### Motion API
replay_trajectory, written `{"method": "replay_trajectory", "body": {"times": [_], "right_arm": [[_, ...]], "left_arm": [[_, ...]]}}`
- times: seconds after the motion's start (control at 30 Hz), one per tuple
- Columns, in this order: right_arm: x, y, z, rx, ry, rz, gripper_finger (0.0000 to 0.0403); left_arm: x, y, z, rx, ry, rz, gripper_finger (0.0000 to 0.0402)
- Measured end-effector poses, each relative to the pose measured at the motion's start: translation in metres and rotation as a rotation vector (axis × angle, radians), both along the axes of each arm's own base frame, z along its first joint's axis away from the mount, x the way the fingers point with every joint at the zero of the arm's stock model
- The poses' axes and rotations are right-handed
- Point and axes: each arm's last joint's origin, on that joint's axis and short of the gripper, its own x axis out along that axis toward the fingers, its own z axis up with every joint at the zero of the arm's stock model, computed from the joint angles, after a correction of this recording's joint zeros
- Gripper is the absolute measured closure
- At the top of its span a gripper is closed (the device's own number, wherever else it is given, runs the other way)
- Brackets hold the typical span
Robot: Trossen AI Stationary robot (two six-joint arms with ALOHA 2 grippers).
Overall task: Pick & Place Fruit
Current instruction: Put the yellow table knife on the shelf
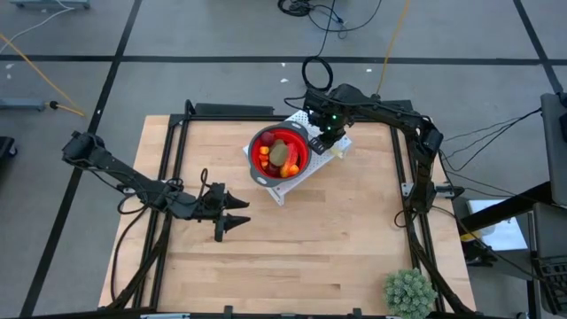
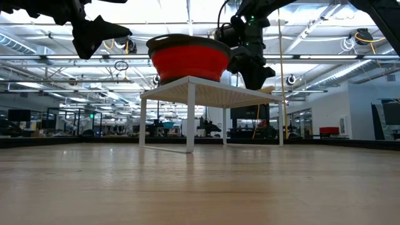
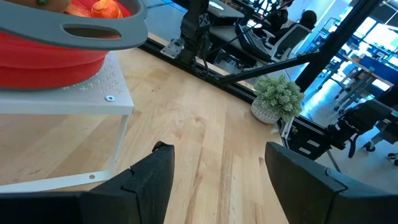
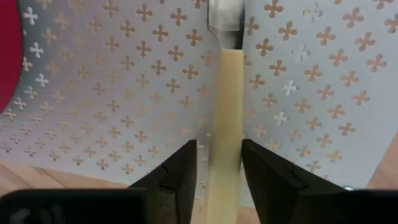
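The fruit, several small orange, dark red and olive-brown pieces, lies in a red bowl with a grey rim. The bowl stands on a white perforated stand at the table's far middle. A cream-handled knife lies flat on the stand beside the bowl. My right gripper points down over it. Its fingers are slightly apart, one on each side of the handle, with a thin gap showing on one side. My left gripper hovers open at the table's left middle, nothing between its fingers.
A spiky green plant ball sits at the near right corner. Black frame rails run along the table's left, right and far sides. Bare wood lies between my left gripper and the stand's legs.
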Motion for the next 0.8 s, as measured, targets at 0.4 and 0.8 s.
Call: {"method": "replay_trajectory", "body": {"times": [0.4,0.8], "right_arm": [[0.0006,0.0012,0.0002,0.044,-0.019,-0.030,0.0234],[0.0002,0.0018,0.0003,0.073,-0.025,-0.055,0.0235]], "left_arm": [[0.0000,-0.0001,0.0001,0.001,0.000,0.000,0.0151],[0.0001,0.0000,0.0000,0.001,0.000,0.000,0.0151]]}}
